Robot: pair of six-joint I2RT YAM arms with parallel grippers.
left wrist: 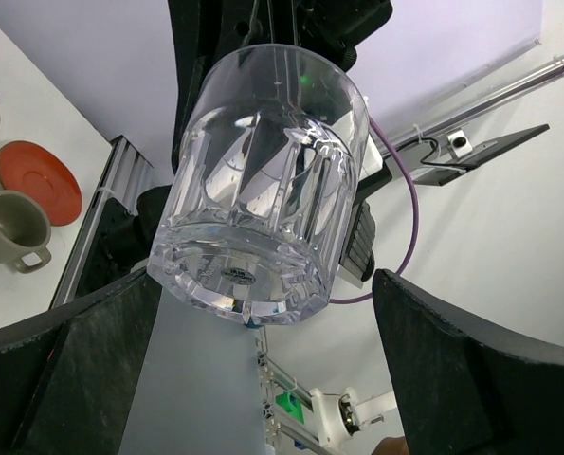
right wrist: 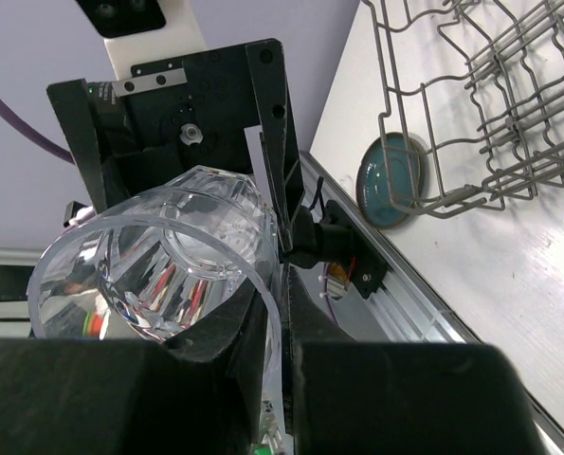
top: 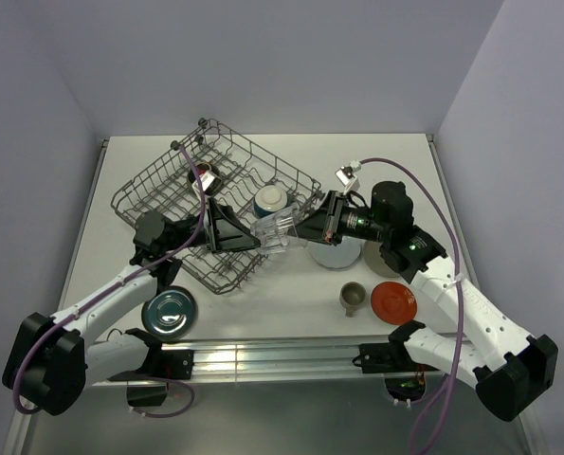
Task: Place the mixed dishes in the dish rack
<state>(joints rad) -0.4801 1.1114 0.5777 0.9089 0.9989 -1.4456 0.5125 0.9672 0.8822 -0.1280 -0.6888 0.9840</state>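
Note:
The clear glass (top: 274,228) hangs on its side in the air between my two grippers, just off the dish rack's (top: 158,180) near right edge. My right gripper (top: 299,227) is shut on its rim, one finger inside and one outside, as the right wrist view shows (right wrist: 280,303) with the glass (right wrist: 158,275). My left gripper (top: 256,232) is open wide, its fingers to either side of the glass's base (left wrist: 263,199) without touching it. The dark teal dish (top: 170,313), grey mug (top: 353,299), red-orange saucer (top: 393,301) and pale blue plate (top: 336,253) lie on the table.
A brown bowl (top: 206,175) and a pale bowl (top: 270,199) sit inside the rack. The rack (right wrist: 471,114) and the teal dish (right wrist: 391,180) show in the right wrist view. The saucer (left wrist: 40,180) and mug (left wrist: 16,227) show in the left wrist view. A metal rail (top: 263,355) runs along the near edge.

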